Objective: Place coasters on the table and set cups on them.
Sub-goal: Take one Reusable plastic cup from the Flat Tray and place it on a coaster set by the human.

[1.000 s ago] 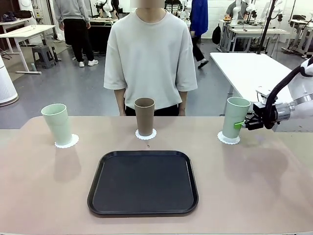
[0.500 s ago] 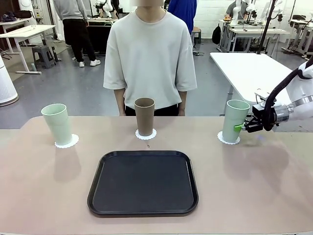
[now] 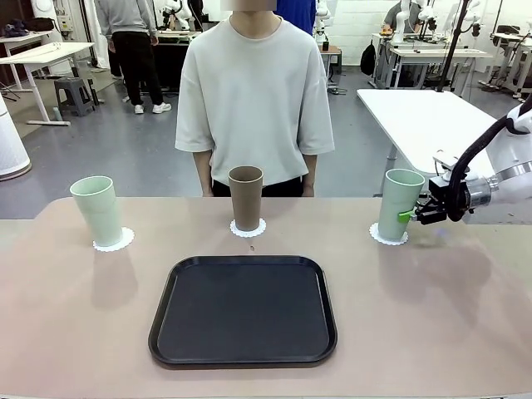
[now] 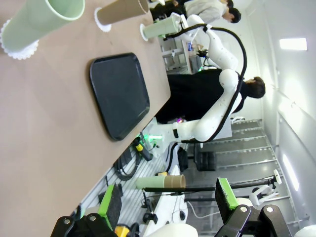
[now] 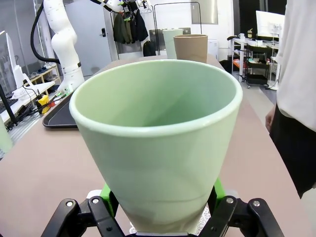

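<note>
Tan desk (image 3: pixel 75 316) held three cups on coasters behind a black tray (image 3: pixel 243 309). Right gripper (image 3: pixel 413 213) jaws clenched on right green cup (image 3: pixel 400 203), over its coaster (image 3: pixel 387 236). Left gripper (image 4: pixel 165 207) jaws released.

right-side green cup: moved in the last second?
Yes, slightly. The green cup in the right gripper went down a little over its coaster, still tilted.

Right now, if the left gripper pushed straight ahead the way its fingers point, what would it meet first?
Probably nothing soon: the open left gripper points past the table edge toward a far shelf holding stacked cups. Depth is unclear, so that is a guess.
</note>
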Tool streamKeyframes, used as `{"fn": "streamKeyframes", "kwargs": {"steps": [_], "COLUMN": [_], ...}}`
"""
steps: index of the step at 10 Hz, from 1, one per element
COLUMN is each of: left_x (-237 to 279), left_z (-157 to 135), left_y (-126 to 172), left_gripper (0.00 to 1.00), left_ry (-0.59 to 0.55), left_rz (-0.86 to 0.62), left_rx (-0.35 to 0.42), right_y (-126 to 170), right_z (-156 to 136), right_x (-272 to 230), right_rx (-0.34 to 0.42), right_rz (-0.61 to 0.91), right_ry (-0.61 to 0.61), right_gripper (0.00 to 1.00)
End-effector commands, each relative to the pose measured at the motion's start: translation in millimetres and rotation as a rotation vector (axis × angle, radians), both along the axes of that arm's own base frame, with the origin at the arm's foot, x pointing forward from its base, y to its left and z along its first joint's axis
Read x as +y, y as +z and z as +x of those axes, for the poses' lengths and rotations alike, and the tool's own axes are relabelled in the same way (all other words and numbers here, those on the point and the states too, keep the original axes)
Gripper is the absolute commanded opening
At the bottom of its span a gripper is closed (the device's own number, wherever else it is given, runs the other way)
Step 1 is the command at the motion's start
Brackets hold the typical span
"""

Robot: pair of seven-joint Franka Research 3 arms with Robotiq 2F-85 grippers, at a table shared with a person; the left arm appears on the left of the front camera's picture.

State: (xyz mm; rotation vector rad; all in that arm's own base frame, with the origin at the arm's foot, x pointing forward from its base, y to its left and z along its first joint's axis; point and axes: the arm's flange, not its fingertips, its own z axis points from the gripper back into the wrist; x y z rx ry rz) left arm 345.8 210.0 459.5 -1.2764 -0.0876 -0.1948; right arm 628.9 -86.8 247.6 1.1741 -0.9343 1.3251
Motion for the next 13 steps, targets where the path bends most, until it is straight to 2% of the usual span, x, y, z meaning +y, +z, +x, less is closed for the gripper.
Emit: {"fn": "streamKeyframes", "kwargs": {"steps": [1,12,13], "left_x": [-3,-3,-3], "left_z": [-1,-1,-1], "left_y": [3,3,3], "left_gripper": [1.00,1.00,1.00], "left_ry": [0.025,0.025,0.025], "left_rz": [-0.002,-0.002,-0.002], "left_rx": [0.009,0.009,0.009], "right_y": [0,-10,-11], "right_z": [6,5,5], "right_x": [0,0,0], "right_rx": [-0.002,0.025,0.028], "right_rz": [0.000,-0.019,-0.018], "right_ry": [0.015,0.028,0.034], "right_gripper": [0.83,0.83,1.00]}}
